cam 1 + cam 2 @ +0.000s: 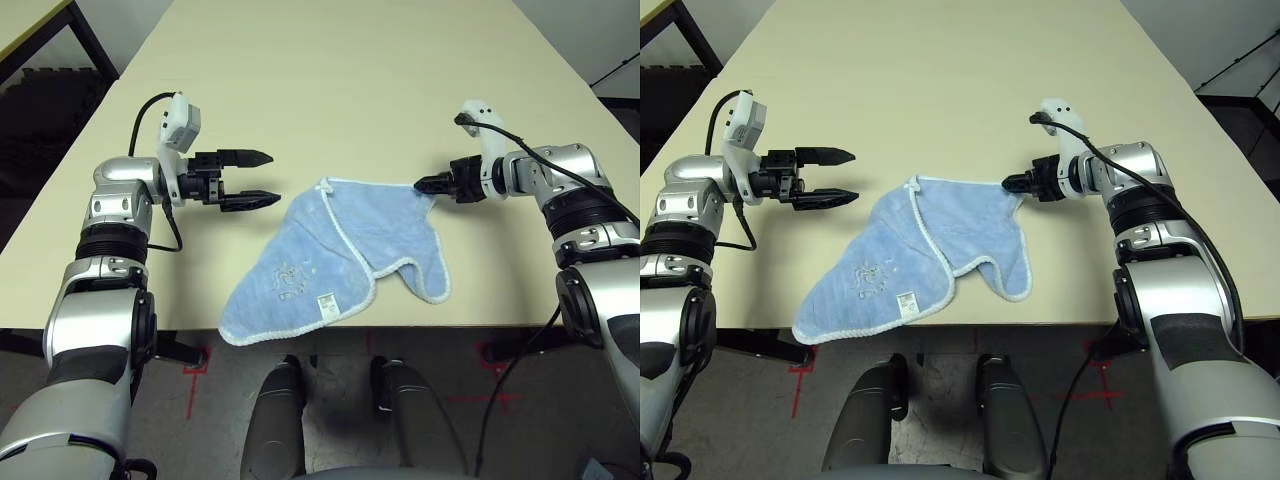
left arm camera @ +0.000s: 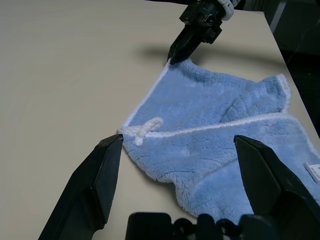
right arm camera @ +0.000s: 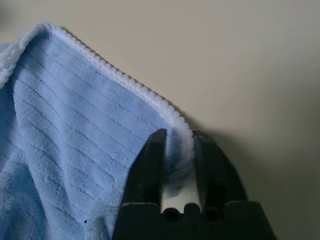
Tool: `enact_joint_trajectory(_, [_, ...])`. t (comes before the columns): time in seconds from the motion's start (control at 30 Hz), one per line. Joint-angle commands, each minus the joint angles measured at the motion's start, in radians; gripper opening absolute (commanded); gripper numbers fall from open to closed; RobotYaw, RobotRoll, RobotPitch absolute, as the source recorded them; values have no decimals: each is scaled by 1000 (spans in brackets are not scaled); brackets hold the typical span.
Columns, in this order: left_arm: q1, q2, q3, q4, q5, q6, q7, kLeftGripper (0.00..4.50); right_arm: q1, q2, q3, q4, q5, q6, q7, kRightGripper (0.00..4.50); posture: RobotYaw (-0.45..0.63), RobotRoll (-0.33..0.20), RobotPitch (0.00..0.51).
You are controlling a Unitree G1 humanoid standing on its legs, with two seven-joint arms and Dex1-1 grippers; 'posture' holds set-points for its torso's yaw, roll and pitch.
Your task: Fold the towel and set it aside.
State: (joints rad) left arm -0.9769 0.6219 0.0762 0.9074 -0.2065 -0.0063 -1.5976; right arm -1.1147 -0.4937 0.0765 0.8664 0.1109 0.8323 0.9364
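- So, your towel lies rumpled at the table's near edge, not yet folded or set aside.
- Right gripper is clamped on its corner; left gripper hangs open beside it.

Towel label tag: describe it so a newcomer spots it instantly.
On the beige table, near its front edge, lies a crumpled light-blue fluffy towel with white stitched edging. The small white rectangular label tag sits at its near hem, beside the faint embroidered motif; it alone carries dark print.

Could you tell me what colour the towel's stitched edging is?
White, on the light-blue towel; clearest in the right wrist view.
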Motion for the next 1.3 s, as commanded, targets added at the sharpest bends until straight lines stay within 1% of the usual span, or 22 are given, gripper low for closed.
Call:
enact_joint_trajectory(0.03, [21, 7, -9, -31, -12, 16, -14, 4500, -17, -9, -28, 0, 16, 21, -11, 42, -13, 0, 213])
enact_joint_trajectory(0.13, [30, 3, -8, -50, -19, 30, -10, 4500, -25, -7, -83, -14, 49, -4, -37, 42, -15, 0, 216])
enact_joint_trajectory(0.2, [37, 0, -4, -66, -25, 44, -2, 4500, -22, -3, -120, -35, 72, -67, -47, 42, -14, 0, 216])
enact_joint_trajectory(0.3, [46, 1, -3, -84, -32, 61, 7, 4500, -11, -4, -139, -61, 85, -148, -41, 42, -14, 0, 216])
enact_joint_trajectory(0.37, [52, 2, -1, -96, -39, 76, 18, 4500, 6, -5, -152, -87, 92, -245, -22, 42, -12, 0, 213])
enact_joint_trajectory(0.43, [54, 2, 2, -104, -45, 88, 32, 4500, 35, -9, -144, -126, 81, -424, 13, 42, -12, 0, 212])
enact_joint_trajectory(0.5, [53, 3, 3, -107, -48, 101, 43, 4500, 30, 10, -162, -153, 93, -550, 4, 42, -14, 0, 209])
enact_joint_trajectory(0.6, [50, 2, 0, -106, -49, 114, 56, 4500, -11, 34, -174, -154, 99, -696, -8, 42, -17, 0, 205])
enact_joint_trajectory(0.7, [46, -1, -3, -106, -48, 120, 72, 4500, -75, 59, -203, -140, 120, -784, -27, 42, -18, 0, 203])
enact_joint_trajectory(0.87, [50, -8, -15, -120, -47, 120, 76, 4500, -257, 89, -270, -90, 162, -887, -118, 42, -24, 0, 201])
enact_joint_trajectory(0.97, [47, -16, -15, -121, -50, 122, 79, 4500, -360, 82, -294, -23, 160, -968, -163, 42, -26, 0, 199])
enact_joint_trajectory(1.03, [42, -22, -15, -119, -52, 123, 83, 4500, -408, 78, -308, 23, 151, -1035, -207, 42, -26, 0, 199])
enact_joint_trajectory(1.1, [41, -30, -16, -123, -54, 127, 88, 4500, -419, 86, -314, 52, 146, -1057, -251, 42, -27, 0, 198])
enact_joint_trajectory(1.2, [42, -44, -15, -135, -60, 141, 98, 4500, -386, 101, -277, 55, 122, -1053, -245, 42, -24, 0, 196])
enact_joint_trajectory(1.3, [37, -68, -10, -158, -67, 162, 134, 4500, -378, 114, -274, 48, 123, -1046, -260, 42, -22, 0, 196])
